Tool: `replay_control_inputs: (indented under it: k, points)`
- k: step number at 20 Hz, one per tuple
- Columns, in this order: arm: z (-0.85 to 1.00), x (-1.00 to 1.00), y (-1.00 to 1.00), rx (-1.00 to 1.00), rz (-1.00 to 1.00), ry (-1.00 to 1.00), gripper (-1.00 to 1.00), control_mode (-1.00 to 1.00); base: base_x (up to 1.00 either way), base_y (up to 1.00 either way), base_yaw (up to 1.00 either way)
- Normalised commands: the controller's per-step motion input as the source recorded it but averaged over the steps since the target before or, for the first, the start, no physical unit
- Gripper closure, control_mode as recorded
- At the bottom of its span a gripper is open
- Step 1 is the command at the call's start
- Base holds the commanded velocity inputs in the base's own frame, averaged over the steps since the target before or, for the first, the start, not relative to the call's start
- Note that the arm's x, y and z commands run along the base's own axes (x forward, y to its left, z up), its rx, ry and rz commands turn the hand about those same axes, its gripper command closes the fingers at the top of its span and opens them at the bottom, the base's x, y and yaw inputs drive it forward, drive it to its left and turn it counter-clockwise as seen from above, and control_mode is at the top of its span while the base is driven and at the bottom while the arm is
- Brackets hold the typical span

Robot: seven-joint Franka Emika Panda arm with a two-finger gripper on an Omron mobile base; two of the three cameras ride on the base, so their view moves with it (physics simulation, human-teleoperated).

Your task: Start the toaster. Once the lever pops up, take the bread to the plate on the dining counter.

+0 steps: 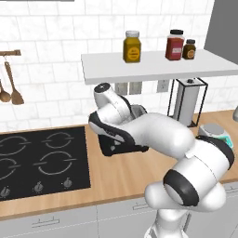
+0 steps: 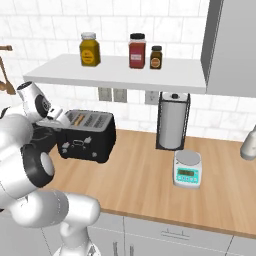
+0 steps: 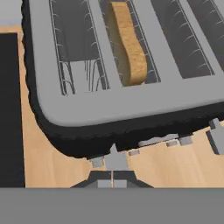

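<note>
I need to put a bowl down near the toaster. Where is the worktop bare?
Bare wood lies between the toaster and the scale, in front of the paper towel holder, running to the front edge. The strip between toaster and cooktop is crowded by the arm, with the shut gripper at the toaster's front.

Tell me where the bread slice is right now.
The bread stands in the toaster's second slot from the left in the hand view; the toaster sits on the wood worktop left of the paper towel holder.

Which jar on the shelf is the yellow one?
The yellow jar with the pale lid, standing alone at the left. The red jar and small brown jar stand together to its right.
</note>
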Motion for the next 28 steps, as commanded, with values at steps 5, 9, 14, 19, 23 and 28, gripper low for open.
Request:
replay_control_inputs:
  k: [5,9,14,19,23,28]
  points:
    - [0.63,-0.12,-0.25,-0.03,0.00,0.00,1.00,-1.00,0.00,0.00,0.00]
    - [0.06,-0.05,-0.28,-0.11,0.00,-0.10,1.00,-1.00,0.00,0.00,0.00]
    - [0.00,0.00,-0.37,-0.05,0.00,-0.07,1.00,-1.00,0.00,0.00,0.00]
    - [0.00,0.00,-0.19,0.00,0.05,-0.08,1.00,-1.00,0.00,0.00,0.00]
    - [0.07,0.00,-0.01,0.00,0.05,0.00,1.00,-1.00,0.00,0.00,0.00]
    - [0.00,0.00,0.00,0.00,0.12,-0.06,-1.00,-1.00,0.00,0.00,0.00]
